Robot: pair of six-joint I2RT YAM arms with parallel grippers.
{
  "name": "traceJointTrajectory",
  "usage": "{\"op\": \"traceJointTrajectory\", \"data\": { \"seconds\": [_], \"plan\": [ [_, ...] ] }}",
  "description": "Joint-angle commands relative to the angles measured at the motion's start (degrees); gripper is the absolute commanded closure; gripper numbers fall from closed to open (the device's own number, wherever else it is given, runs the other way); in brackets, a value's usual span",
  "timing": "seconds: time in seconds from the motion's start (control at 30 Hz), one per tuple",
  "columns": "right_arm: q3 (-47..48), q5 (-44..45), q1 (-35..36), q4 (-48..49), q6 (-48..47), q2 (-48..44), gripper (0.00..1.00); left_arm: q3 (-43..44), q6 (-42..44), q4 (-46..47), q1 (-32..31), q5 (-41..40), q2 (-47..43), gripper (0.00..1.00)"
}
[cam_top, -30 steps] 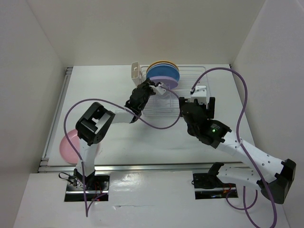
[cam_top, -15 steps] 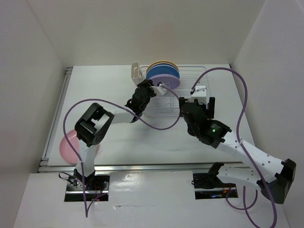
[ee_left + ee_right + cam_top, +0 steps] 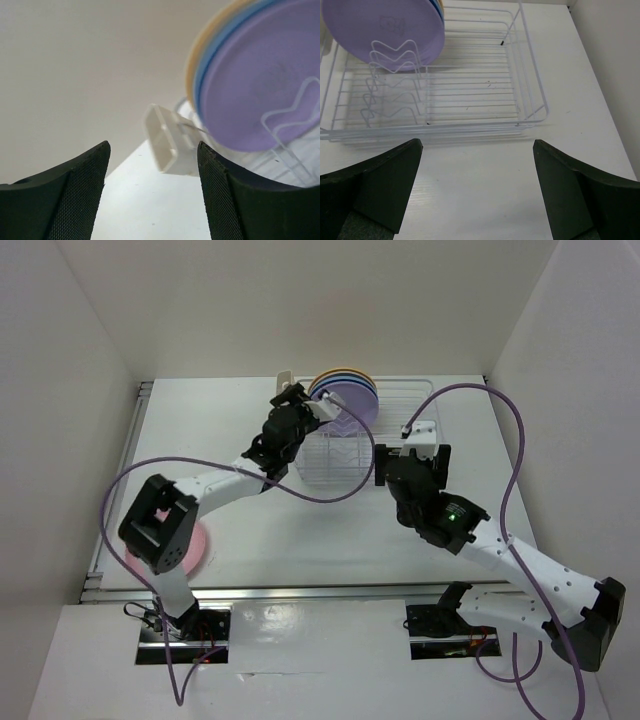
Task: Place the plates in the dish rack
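The white wire dish rack (image 3: pixel 400 410) stands at the back of the table. A lilac purple plate (image 3: pixel 350 400) stands upright in its left end, with a light blue plate (image 3: pixel 204 75) and a yellow-orange plate (image 3: pixel 191 65) behind it. My left gripper (image 3: pixel 298 400) is open and empty just left of these plates, by the rack's white cutlery holder (image 3: pixel 167 142). A pink plate (image 3: pixel 197 545) lies flat at the near left, partly under the left arm. My right gripper (image 3: pixel 410 462) hangs open and empty over the table in front of the rack (image 3: pixel 530 65); the purple plate (image 3: pixel 385 30) shows at its upper left.
White walls close in the table on the left, back and right. A purple cable loops from each arm over the table in front of the rack. The rack's right half holds only bare wires (image 3: pixel 480 95).
My left gripper has opened and let go of the purple plate, which now stands in the rack. The left gripper has drawn back to the left and its elbow has swung out toward the pink plate.
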Motion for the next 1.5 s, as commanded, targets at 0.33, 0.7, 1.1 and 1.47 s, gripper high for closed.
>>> {"op": "traceJointTrajectory", "data": {
  "seconds": [0.33, 0.7, 1.1, 1.47],
  "plan": [
    [-1.82, -8.37, -0.33, 16.99, -7.89, 5.02, 0.00, -1.00, -22.29, -47.55, 9.14, -4.11, -30.54, 0.26],
    [-4.37, -12.33, -0.33, 16.13, -8.60, 3.27, 0.00, -14.62, -21.11, -64.05, 31.16, 12.78, -38.04, 0.20],
    [-10.34, -16.29, -0.33, 15.24, -8.52, -5.95, 0.00, -28.08, -19.94, -67.47, 36.25, 19.13, -46.65, 0.17],
    [-10.96, -15.23, -0.33, 15.33, -7.28, -6.57, 0.00, -29.75, -28.13, -61.89, 36.25, 6.33, -45.95, 0.18]
  ]
}}
